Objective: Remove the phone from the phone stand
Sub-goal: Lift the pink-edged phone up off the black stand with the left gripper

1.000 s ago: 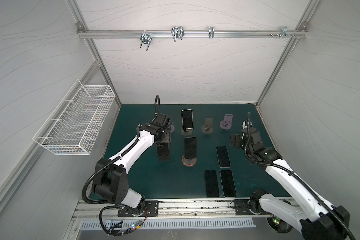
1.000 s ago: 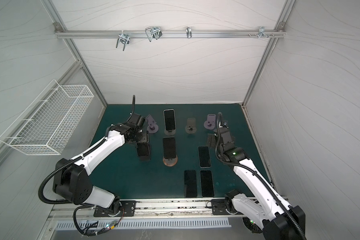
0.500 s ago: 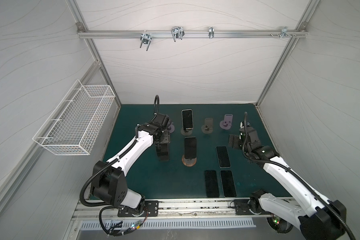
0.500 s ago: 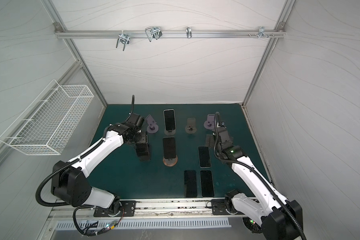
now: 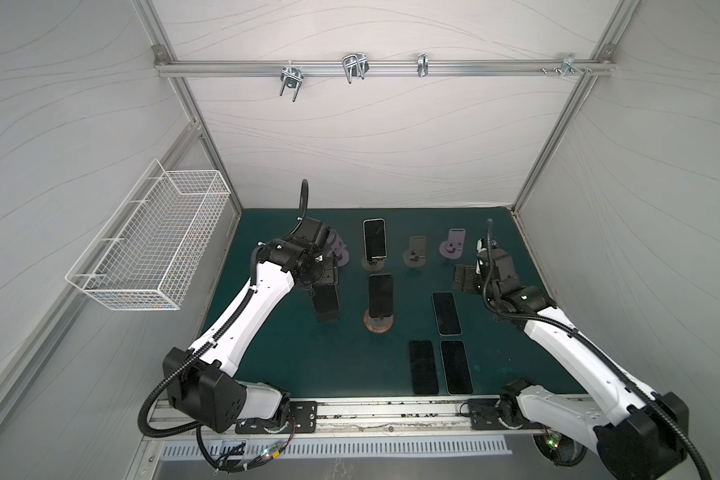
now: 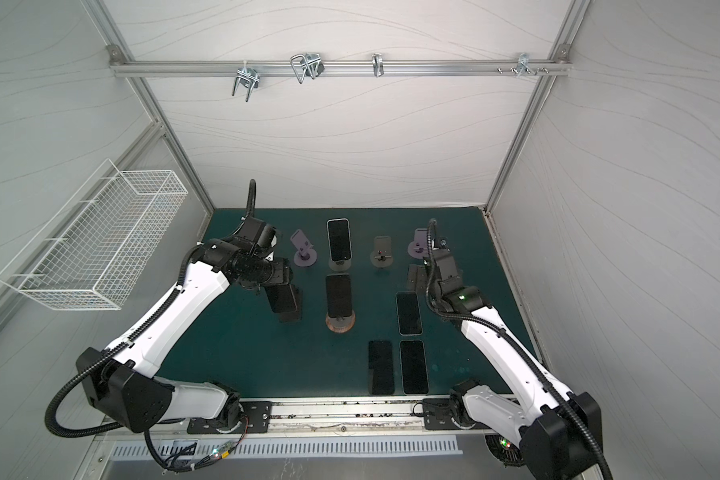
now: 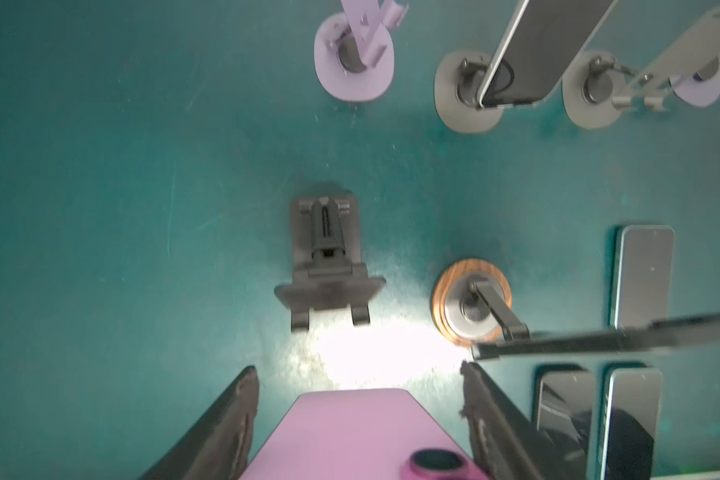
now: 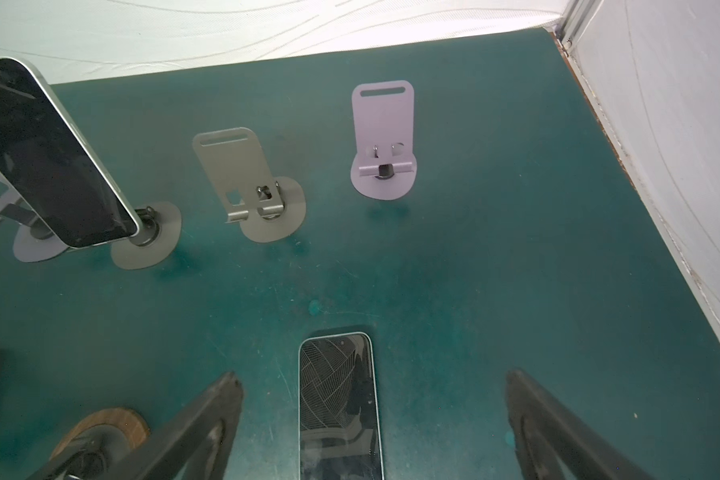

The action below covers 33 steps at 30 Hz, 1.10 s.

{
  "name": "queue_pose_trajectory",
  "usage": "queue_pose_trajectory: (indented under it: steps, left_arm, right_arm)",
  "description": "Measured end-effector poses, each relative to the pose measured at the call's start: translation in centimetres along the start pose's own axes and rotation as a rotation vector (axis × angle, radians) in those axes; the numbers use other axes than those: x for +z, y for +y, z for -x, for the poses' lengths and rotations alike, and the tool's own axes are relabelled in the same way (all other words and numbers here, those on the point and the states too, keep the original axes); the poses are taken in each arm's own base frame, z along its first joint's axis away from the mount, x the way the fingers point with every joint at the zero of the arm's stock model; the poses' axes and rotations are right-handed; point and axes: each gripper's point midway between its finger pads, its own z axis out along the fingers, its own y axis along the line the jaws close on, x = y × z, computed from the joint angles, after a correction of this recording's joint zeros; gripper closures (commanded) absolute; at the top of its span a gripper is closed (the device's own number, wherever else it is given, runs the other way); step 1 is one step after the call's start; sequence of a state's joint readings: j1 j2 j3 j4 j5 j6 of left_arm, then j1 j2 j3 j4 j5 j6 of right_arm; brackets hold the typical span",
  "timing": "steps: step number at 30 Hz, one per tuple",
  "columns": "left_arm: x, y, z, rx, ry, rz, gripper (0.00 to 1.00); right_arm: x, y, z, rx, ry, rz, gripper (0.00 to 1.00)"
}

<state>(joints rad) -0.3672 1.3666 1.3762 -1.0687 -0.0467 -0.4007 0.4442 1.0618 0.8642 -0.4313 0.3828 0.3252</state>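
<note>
Two robot arms reach over a green surface [image 5: 267, 353]. The left jaws are closed on the sides of a pink-backed phone [image 7: 341, 432], holding it in the air, clear of the empty black phone stand [image 7: 325, 266] on the surface below. The right jaws are spread wide and grip nothing, hovering over a dark-screened phone [image 8: 339, 407] that lies flat. Between the arms, another phone [image 5: 380, 295] leans on a wooden-base stand [image 5: 378, 326]

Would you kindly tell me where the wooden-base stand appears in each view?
In a top view: wooden-base stand at centre.
In a top view: wooden-base stand at centre.
Left wrist: wooden-base stand beside black stand.
Right wrist: wooden-base stand half behind finger.
Shared landmark: phone on grey stand.
</note>
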Motion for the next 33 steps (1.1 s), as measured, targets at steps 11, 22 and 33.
queue_pose_trajectory:
  steps: [11, 22, 33]
  left_arm:
    - [-1.8, -2.0, -2.1, -0.015, 0.095, -0.123, 0.45]
    - [-3.0, -4.6, -2.4, 0.046, 0.103, -0.167, 0.44]
    - [-6.4, -12.3, -1.3, 0.190, 0.041, -0.275, 0.45]
  right_arm:
    - [0.1, 0.7, 0.4, -0.007, 0.019, 0.025, 0.01]
    - [-0.1, 1.4, -0.8, -0.024, 0.073, 0.075, 0.01]
    - [0.1, 0.5, -0.7, 0.006, 0.077, 0.055, 0.01]
